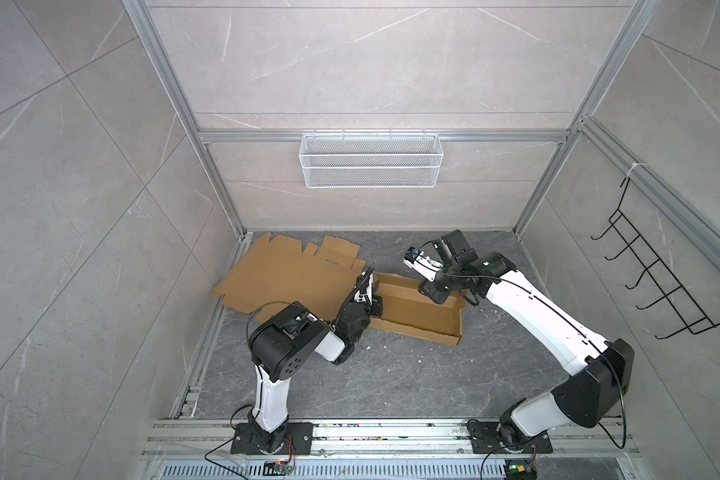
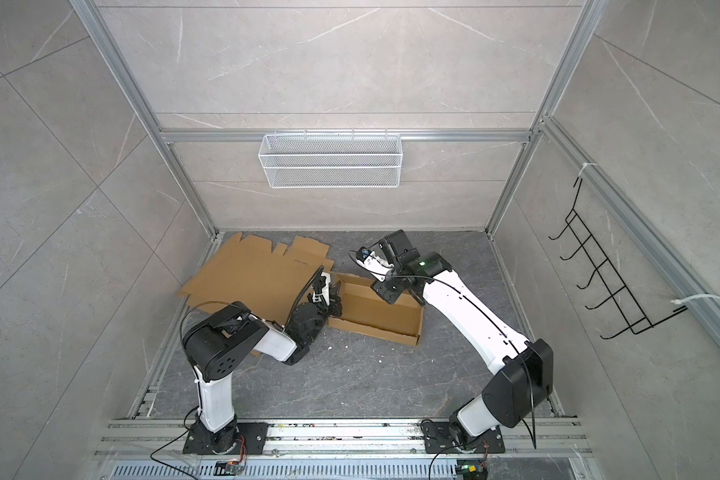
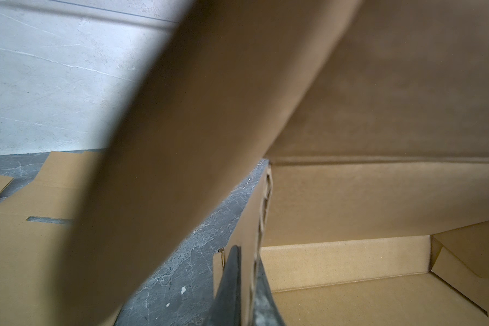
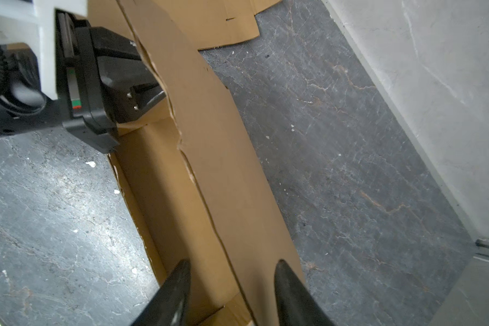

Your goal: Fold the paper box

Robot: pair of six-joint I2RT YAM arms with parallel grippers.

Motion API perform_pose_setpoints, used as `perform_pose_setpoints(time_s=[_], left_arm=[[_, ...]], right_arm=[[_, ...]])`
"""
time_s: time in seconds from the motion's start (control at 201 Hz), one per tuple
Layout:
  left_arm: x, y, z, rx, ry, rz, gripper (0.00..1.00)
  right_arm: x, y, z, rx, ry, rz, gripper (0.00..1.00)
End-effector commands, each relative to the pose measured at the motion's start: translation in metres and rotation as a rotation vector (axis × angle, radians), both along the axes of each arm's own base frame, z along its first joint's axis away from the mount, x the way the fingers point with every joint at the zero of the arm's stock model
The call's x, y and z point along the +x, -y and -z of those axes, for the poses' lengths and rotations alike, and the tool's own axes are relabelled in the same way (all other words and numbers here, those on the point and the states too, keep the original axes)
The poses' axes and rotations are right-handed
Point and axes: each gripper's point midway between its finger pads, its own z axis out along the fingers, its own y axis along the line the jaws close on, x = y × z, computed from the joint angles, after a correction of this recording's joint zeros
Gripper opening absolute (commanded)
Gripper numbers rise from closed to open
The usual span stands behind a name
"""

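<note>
Left wrist view, item one: left fingers (image 3: 228, 285), closed fully on the short end wall (image 3: 247, 223) of the paper box (image 1: 412, 316), with the corrugated edge pinched between them.

Item two: right fingers (image 4: 290, 290), standing apart and astride the long panel (image 4: 218, 127) at the box's far side. We see no clamp on it.

Item three: the box itself, a half-formed open tray. It rests on the surface (image 1: 391, 374) between the two arms, in both top views.

Item four: flat cardboard sheets (image 1: 283, 278), lying just beside the box on the left arm's side.

Hazards, as we judge them:
- The pinched end wall may crease or tear if the panel is pushed hard against that hold.
- The panel may buckle away from its score line if the right fingers close off-centre.
- The tray may slide should the left hold slip.
</note>
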Motion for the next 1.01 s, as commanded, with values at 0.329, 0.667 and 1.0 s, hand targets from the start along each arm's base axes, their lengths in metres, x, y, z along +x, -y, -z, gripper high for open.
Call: perform_pose_setpoints(time_s=[0.329,0.667,1.0], left_arm=[[-0.016,-0.007,0.063,0.123,-0.152,0.025,0.0],[-0.029,-0.029,0.055,0.133,-0.147,-0.014,0.09],[-0.056,-0.073,0.025,0.148,-0.147,-0.092,0.32]], right_arm=[[-0.02,-0.011,0.024,-0.013,-0.116,-0.075,0.09],[-0.037,-0.013,0.042,-0.012,-0.17,-0.049,0.05],[-0.049,-0.021,0.06,-0.035,-0.149,-0.047,0.03]])
